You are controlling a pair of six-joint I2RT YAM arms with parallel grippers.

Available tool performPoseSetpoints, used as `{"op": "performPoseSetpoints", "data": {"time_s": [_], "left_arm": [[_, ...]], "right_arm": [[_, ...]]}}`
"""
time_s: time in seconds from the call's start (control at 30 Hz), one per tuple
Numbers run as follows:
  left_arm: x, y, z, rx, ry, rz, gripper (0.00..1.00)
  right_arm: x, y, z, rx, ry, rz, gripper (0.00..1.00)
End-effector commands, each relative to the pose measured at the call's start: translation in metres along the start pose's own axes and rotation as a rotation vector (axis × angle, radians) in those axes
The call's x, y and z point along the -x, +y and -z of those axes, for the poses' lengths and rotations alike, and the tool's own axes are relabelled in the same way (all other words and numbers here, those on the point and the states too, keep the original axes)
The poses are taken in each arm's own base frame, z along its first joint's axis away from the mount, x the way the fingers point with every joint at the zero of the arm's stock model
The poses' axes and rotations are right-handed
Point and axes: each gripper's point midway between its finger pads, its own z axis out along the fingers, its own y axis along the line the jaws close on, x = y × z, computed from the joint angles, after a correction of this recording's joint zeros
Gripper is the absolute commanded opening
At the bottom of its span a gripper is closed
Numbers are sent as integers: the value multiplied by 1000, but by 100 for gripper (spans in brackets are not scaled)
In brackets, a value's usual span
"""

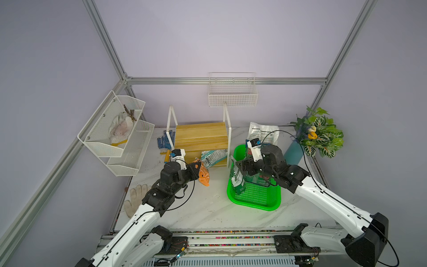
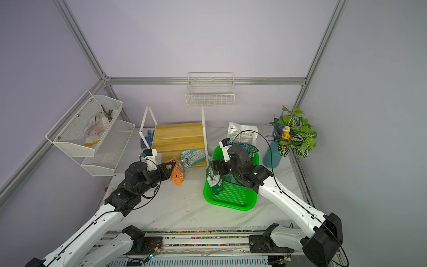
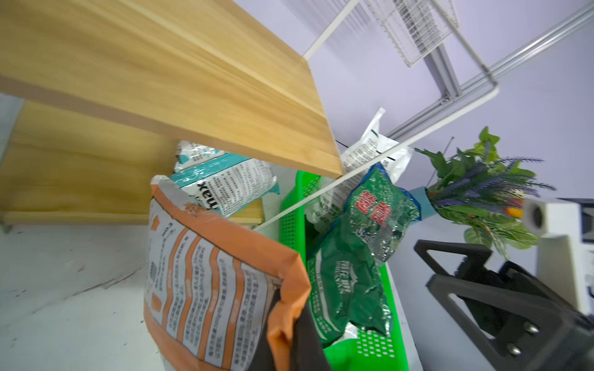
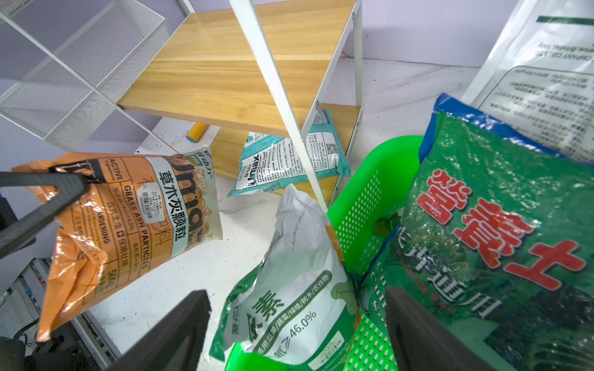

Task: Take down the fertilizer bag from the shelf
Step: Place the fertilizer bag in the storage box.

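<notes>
The left hand [image 1: 196, 167] is clamped shut on the top edge of an orange fertilizer bag [image 1: 203, 175], which hangs from the grip in the middle of both top views, clear of the shelf [image 1: 200, 136] and just in front of its lower board. In the right wrist view the bag [image 4: 128, 221] fills the left half of the frame, its long axis running from the pinched corner at upper left across toward the right, with its bottom end close above the white counter [image 1: 208, 208]; whether it touches the counter cannot be told.

Outward from there, a teal-and-white Limax bag [image 1: 213, 157] lies on the lower board of the shelf, just right of the orange bag and partly under the upper board (its long axis runs along the board, toward the shelf's right leg). It lies nearer the left hand than the right.

The right hand [image 4: 299, 321] stands mostly open with a white-and-green bag between its fingers, hovering over the green basket [image 1: 256, 198] at centre right in a top view. That bag [image 4: 289, 289] leans over the basket's rim beside a dark green bag [image 4: 498, 225].

Judging by this, the orange bag is already down from the shelf and only needs setting on the counter or in the basket to its right.
</notes>
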Motion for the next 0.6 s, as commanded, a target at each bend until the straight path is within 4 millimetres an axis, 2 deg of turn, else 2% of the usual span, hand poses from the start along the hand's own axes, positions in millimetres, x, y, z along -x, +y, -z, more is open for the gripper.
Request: {"op": "performPoseSetpoints", "data": {"time_s": [0.0, 0.13, 0.33, 0.57], "left_arm": [[83, -118, 41, -340, -184, -81, 0], [85, -149, 44, -420, -158, -105, 0], [91, -185, 49, -494, -145, -161, 0], [106, -225, 61, -584, -164, -231, 0]], "right_arm": [[12, -1, 6, -13, -31, 5, 90], [12, -9, 6, -59, -37, 1, 90], [19, -43, 18, -252, -95, -49, 93], [23, -56, 34, -310, -140, -56, 94]]}}
